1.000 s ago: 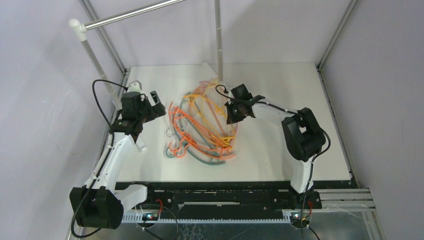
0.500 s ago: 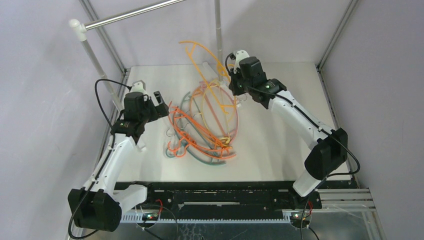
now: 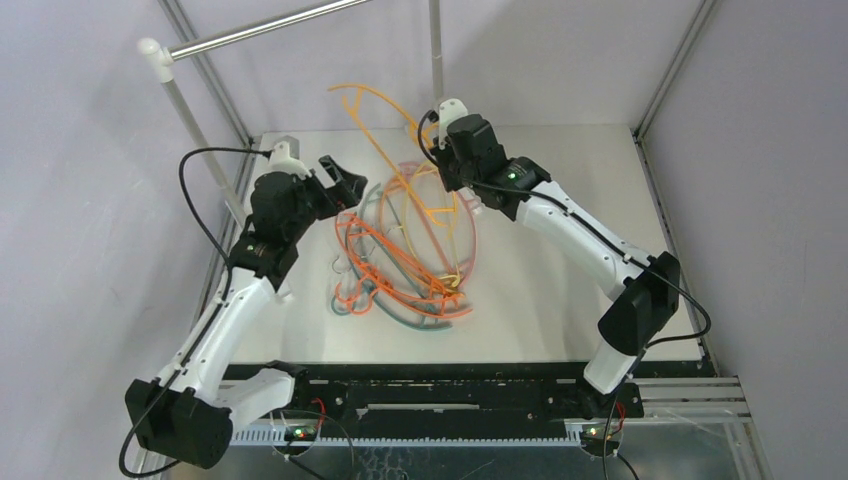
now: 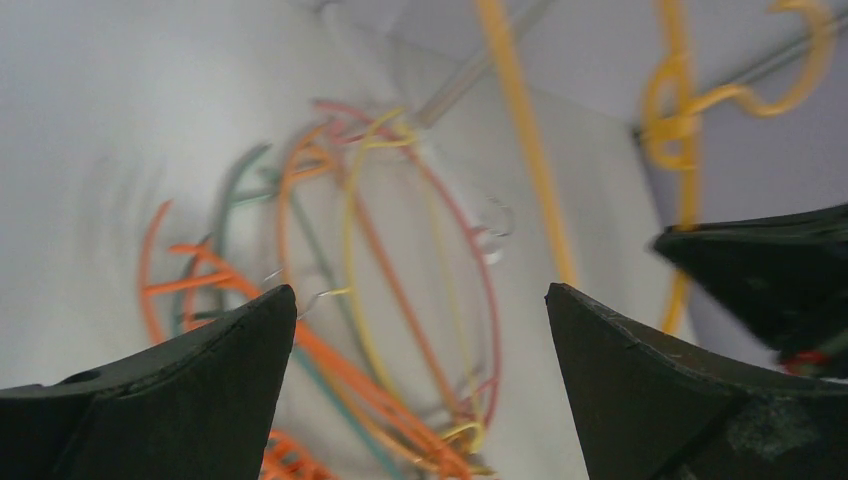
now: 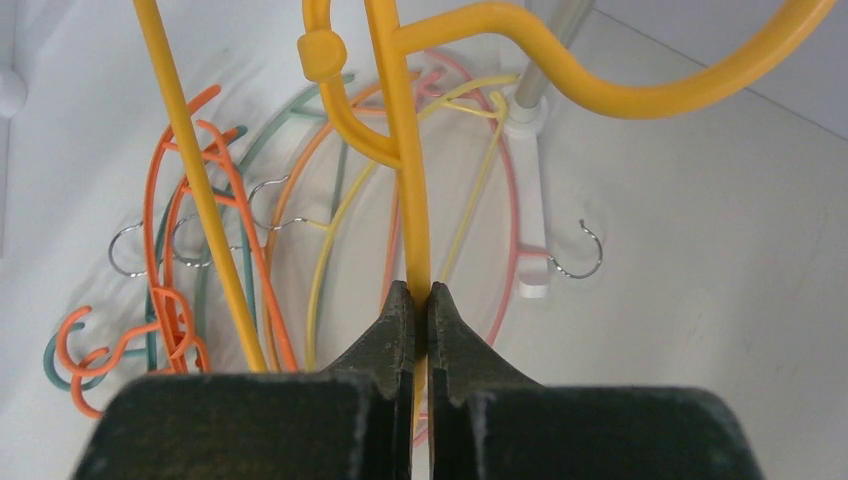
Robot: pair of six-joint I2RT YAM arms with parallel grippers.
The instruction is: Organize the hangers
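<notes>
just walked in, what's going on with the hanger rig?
The right gripper is shut on the stem of a yellow hanger, holding it in the air above the tangled pile of hangers on the white table. The left gripper is open and empty at the pile's left edge. No hanger shows on the visible stretch of the silver rail.

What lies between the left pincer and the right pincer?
The lifted yellow hanger, clamped in the right pincer, crosses that gap; the open left pincer does not touch it. The top view shows this.
</notes>
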